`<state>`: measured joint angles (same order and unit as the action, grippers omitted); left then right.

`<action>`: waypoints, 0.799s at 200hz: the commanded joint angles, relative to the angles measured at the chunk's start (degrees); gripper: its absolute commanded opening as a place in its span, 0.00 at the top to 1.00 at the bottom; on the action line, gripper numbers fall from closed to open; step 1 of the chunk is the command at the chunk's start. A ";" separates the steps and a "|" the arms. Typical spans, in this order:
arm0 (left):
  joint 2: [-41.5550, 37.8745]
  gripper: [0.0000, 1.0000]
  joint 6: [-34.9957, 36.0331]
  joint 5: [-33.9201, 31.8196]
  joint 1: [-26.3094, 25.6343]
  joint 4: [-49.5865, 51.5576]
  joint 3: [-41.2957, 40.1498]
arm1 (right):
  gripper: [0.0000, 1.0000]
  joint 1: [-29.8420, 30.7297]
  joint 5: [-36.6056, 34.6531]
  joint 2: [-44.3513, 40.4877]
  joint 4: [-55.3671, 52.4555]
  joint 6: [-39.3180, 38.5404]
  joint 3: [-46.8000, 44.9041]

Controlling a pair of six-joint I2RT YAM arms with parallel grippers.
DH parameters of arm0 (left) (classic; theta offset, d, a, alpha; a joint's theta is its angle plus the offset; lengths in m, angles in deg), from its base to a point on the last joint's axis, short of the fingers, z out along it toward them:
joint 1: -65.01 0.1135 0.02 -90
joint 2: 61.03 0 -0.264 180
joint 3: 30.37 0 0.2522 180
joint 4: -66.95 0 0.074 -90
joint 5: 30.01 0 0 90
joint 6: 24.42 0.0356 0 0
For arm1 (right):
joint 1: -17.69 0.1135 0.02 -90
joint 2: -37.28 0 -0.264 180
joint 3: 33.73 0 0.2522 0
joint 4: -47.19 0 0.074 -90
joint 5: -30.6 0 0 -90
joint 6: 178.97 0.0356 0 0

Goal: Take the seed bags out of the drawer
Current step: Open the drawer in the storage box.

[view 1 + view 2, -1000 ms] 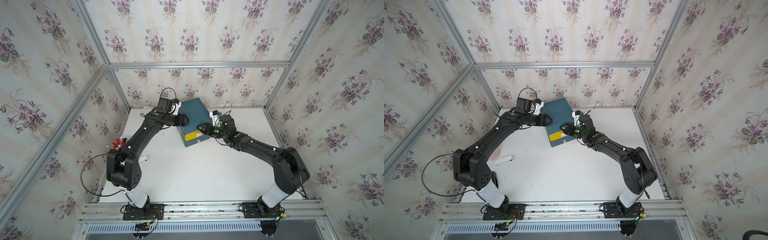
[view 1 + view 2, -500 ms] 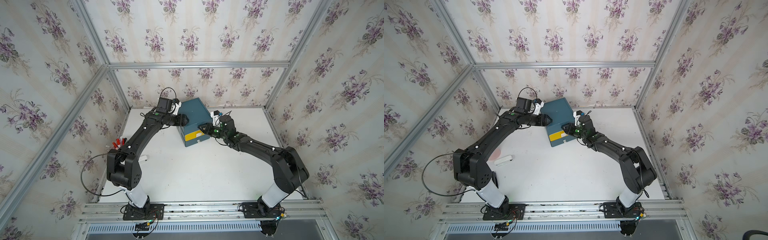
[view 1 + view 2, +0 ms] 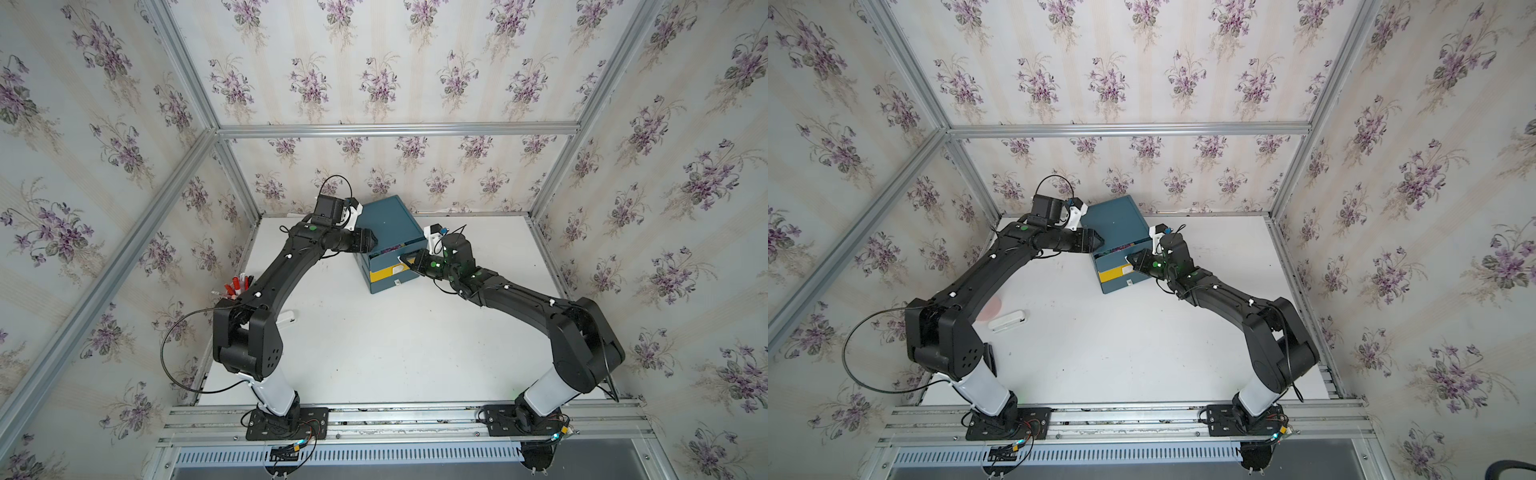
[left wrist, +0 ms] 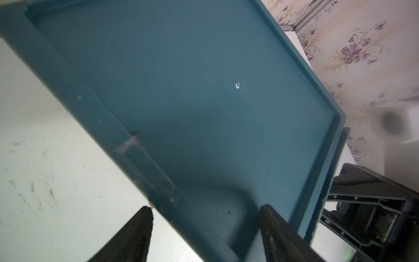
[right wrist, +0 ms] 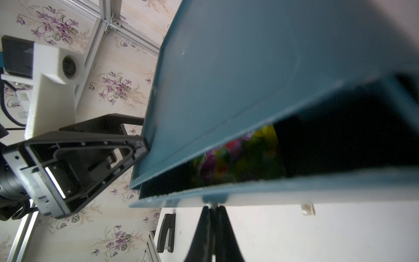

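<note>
Your seed bags [image 5: 235,158] sit down inside the drawer [image 5: 294,183]. All you get through the gap is a blurry patch of glossy print in purple, red, yellow and green, so no telling how many or how they're lying. It's the top drawer of the teal cabinet [image 3: 386,224] near the worktop's [image 3: 395,353] back edge, pulled out just a crack.

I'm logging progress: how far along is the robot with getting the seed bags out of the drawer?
Done: the top drawer is pulled partly open. In hand: the right gripper is shut on its handle, and the left gripper, jaws apart, straddles the cabinet corner. Remaining: the seed bags show as colourful packets inside; none is out yet.
</note>
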<state>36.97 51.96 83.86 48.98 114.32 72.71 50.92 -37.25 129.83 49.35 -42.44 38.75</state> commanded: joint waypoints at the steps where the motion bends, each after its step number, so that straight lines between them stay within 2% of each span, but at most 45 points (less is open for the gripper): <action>1: -0.66 0.23 1.08 -0.03 0.04 2.52 -0.09 | 1.00 0.63 1.97 -1.78 -0.86 -1.02 -0.89; 160: -2.47 0.24 -0.26 -0.32 -0.23 1.12 -1.96 | 1.00 4.91 2.17 -14.61 -12.30 -2.91 -9.16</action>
<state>34.85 51.69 83.91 48.85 115.52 70.89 55.29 -36.13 116.78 39.82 -44.23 30.47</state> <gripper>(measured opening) 0.766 0.075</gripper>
